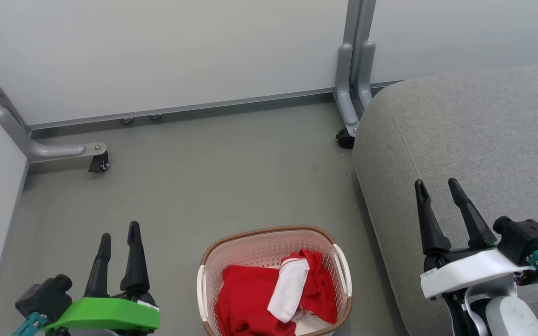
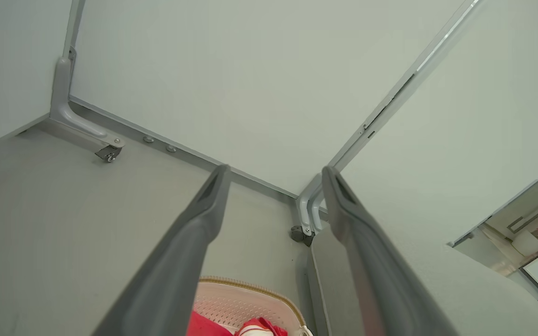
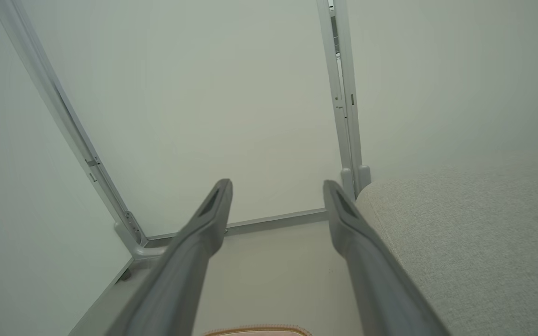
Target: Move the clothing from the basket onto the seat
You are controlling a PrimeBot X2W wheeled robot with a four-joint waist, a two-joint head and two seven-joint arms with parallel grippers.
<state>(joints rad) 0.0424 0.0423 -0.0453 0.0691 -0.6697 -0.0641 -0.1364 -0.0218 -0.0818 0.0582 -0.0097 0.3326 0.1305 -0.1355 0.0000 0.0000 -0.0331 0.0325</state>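
The red clothing with a white panel lies bunched in the cream basket with a brown woven rim, on the floor at the bottom centre. The basket's far rim and some red clothing show low in the left wrist view. The grey seat rises to the right of the basket and also appears as the seat in the right wrist view. My left gripper hovers open left of the basket, holding nothing. Over the seat's front part my right gripper stands open and holds nothing.
Pale partition walls close off the back and left. Grey metal feet with castors stand at the left and beside the seat's far corner. Grey floor stretches beyond the basket.
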